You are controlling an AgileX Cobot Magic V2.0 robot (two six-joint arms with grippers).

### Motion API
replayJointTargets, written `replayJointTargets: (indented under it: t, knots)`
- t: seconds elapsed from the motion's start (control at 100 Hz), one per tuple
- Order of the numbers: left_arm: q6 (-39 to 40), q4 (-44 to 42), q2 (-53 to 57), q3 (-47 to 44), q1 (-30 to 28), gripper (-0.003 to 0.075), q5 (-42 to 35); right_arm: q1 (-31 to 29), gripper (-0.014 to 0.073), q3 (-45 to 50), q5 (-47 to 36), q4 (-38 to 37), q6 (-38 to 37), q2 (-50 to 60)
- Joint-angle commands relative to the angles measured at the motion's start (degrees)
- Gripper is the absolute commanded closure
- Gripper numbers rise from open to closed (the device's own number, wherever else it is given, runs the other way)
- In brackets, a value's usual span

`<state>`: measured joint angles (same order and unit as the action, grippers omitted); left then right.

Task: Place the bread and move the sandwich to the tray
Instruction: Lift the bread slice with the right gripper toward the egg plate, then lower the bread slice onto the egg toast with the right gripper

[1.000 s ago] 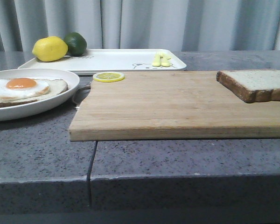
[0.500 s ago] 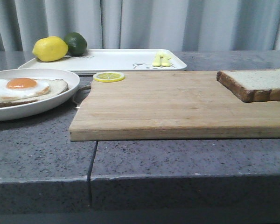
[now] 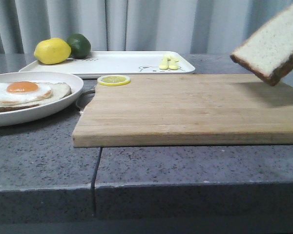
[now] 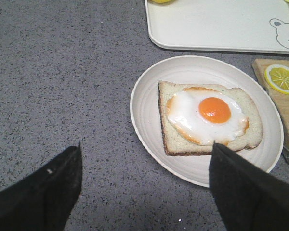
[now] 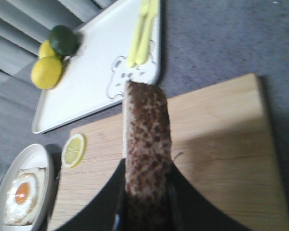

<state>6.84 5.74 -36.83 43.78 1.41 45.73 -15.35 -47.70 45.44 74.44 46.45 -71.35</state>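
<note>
While the bread [image 3: 273, 46] is held tilted in the air above the right end of the wooden board [image 3: 185, 109], clear of its surface, a shadow is cast on the board beneath it. In the right wrist view the slice [image 5: 147, 139] is seen edge-on, its brown crust clamped between the two dark fingers of the right gripper [image 5: 147, 202], which are closed against its faces. The left gripper [image 4: 144, 187] is held wide open over the grey table [image 4: 62, 72], nothing being gripped or touched; one finger [image 4: 43, 192] is seen above bare table and the other finger [image 4: 245, 187] overlaps the near rim of the plate [image 4: 149, 115] in that view, though whether it touches cannot be told. The sandwich [image 4: 209, 118], a slice topped with a fried egg, is laid on this round white plate, just left of the board. The tray [image 3: 122, 62] is set at the back of the table, behind the plate and board; a lemon [image 3: 52, 50] and a lime [image 3: 79, 45] are placed at its left end and yellow cutlery [image 3: 168, 62] near its right end. A lemon slice [image 3: 114, 80] is laid at the board's far left corner.
</note>
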Motion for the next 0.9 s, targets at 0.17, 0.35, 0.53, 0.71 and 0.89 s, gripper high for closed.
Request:
replayJointTargets:
  t: [0.17,0.35,0.53,0.71,0.89]
  knots:
    - [0.23,0.71,-0.44,2.06,-0.11,0.0207,-3.79,13.9,0.0701,-3.32,-2.83,18.39,0.34,2.47]
    - [0.23,0.71,-0.44,2.06,-0.11,0.0207,-3.79,25.1,0.0701,-3.44,-11.24,27.88,5.35,1.56]
    - [0.23,0.71,-0.44,2.06,-0.11,0.0207,-3.79,33.93,0.0701,-5.95,-16.23,33.4,8.33,-1.93]
    - [0.23,0.71,-0.44,2.06,-0.11,0.0207,-3.79,42.4,0.0701,-12.26,-21.01,33.4,8.33,-8.49]
    - [0.23,0.71,-0.44,2.06,-0.11,0.0207,-3.79,48.75,0.0701,-19.06,-24.76,33.4,8.22,-15.82]
